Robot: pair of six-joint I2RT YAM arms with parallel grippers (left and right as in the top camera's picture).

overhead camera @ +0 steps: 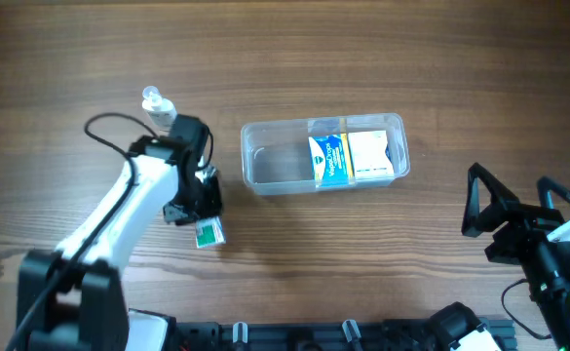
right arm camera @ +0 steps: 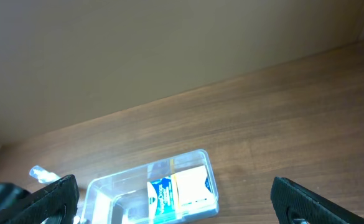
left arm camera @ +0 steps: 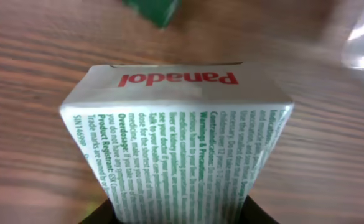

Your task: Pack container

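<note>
The container (overhead camera: 265,168), a clear rectangular tub, stands at the table's middle and holds a blue-and-white box (overhead camera: 329,158) and a white-and-yellow box (overhead camera: 370,154). It also shows in the right wrist view (right arm camera: 107,186). My left gripper (overhead camera: 197,203) is left of the tub and is shut on a white Panadol box with green print (left arm camera: 178,143), whose end shows below the gripper in the overhead view (overhead camera: 208,233). I cannot tell whether the box touches the table. My right gripper (overhead camera: 494,216) is open and empty, off to the right of the tub.
A small clear bottle (overhead camera: 156,103) stands behind the left arm at the back left. A blurred dark green object (left arm camera: 152,9) lies on the wood beyond the held box. The right gripper's fingers (right arm camera: 175,205) frame the tub from afar.
</note>
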